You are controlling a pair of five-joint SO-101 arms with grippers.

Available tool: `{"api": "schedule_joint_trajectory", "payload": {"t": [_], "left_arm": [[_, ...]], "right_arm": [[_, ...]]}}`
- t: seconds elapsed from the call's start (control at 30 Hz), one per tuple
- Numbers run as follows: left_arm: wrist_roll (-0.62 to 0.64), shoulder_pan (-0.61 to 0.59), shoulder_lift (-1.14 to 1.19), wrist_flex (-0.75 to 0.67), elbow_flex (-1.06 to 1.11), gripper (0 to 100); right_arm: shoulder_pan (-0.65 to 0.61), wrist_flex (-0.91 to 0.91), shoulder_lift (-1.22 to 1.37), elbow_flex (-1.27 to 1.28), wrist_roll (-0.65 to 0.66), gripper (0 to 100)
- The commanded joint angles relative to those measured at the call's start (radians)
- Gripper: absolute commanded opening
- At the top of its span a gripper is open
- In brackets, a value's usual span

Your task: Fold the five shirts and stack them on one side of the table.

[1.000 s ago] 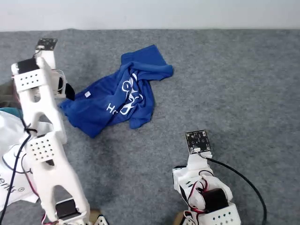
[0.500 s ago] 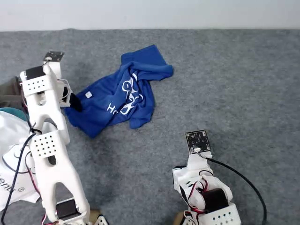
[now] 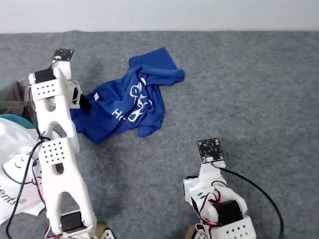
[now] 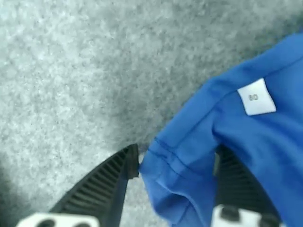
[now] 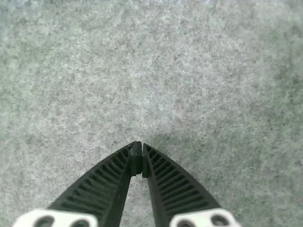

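Note:
A crumpled blue shirt (image 3: 129,102) with white print lies on the grey carpeted table, left of the middle. My left gripper (image 3: 83,103) is at the shirt's left edge. In the left wrist view this gripper (image 4: 177,153) is open, and a folded hem of the blue shirt (image 4: 246,142), near its white tag (image 4: 255,97), lies between the fingers (image 4: 118,175). My right arm (image 3: 214,199) sits folded back at the front of the table. Its gripper (image 5: 142,147) is shut over bare carpet and holds nothing.
A white shirt (image 3: 12,164) with print is bunched at the left edge, with a teal garment (image 3: 10,119) and a dark one (image 3: 10,97) behind it. Bare carpet (image 3: 249,89) stretches across the table's right half. A pale wall (image 3: 159,15) runs along the back.
My left arm has swung right and down, bringing its gripper onto the blue shirt's left edge and nudging that edge right. The right arm has kept still.

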Motion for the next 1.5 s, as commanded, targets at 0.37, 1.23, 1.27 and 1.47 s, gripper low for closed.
{"api": "schedule_joint_trajectory", "payload": {"t": [0.37, 1.23, 1.27, 1.47], "left_arm": [[0.011, 0.028, -0.012, 0.012, -0.128, 0], [0.129, 0.325, -0.678, 0.101, 0.042, 0], [0.129, 0.347, -0.746, 0.1, 0.131, 0], [0.123, 0.48, -1.145, 0.098, 0.711, 0]], "right_arm": [[0.008, 0.004, -0.008, 0.012, -0.006, 0.9], [0.091, -0.094, -0.013, 0.011, -0.003, 0.9], [0.127, -0.131, -0.013, 0.011, -0.003, 0.9], [0.288, -0.446, -0.013, 0.011, -0.003, 9.3]]}}
